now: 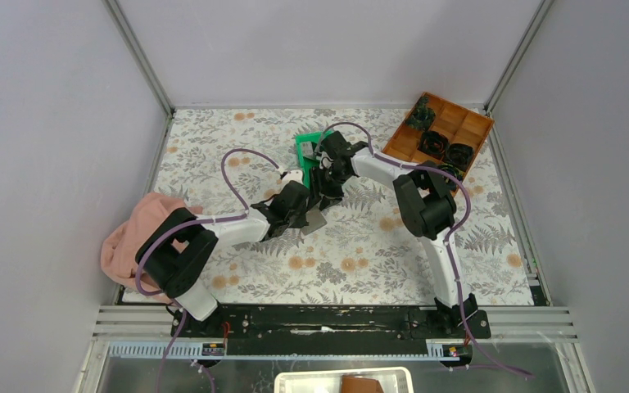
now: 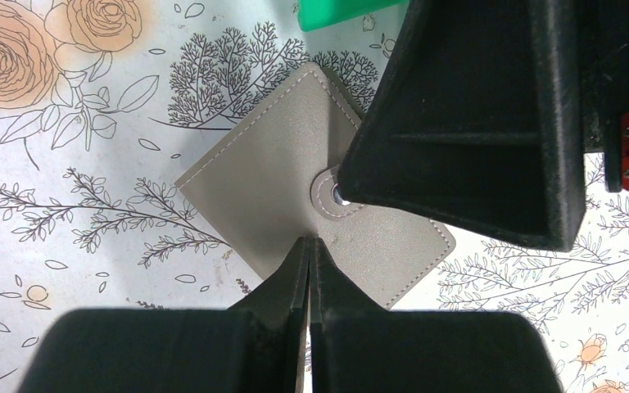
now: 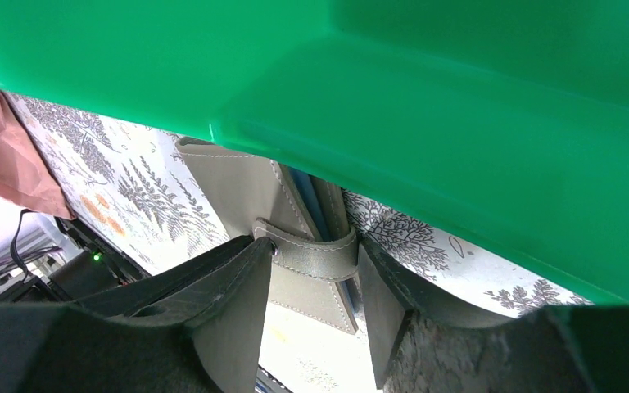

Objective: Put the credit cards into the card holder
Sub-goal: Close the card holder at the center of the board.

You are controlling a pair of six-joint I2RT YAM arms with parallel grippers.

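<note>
we see our right gripper [image 3: 311, 282] jaws around the flat grey stitched card holder [image 2: 295, 176]. our left gripper [image 2: 309, 246] jaws are squeezed together, touching its edge, beside the green plastic bin [image 3: 459, 123].

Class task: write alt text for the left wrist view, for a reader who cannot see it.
A closed grey card holder lies on the floral tablecloth. The left gripper, fingers shut, meets its near edge. The right gripper's black finger covers its snap tab, and a green bin's corner shows at the top.
</note>
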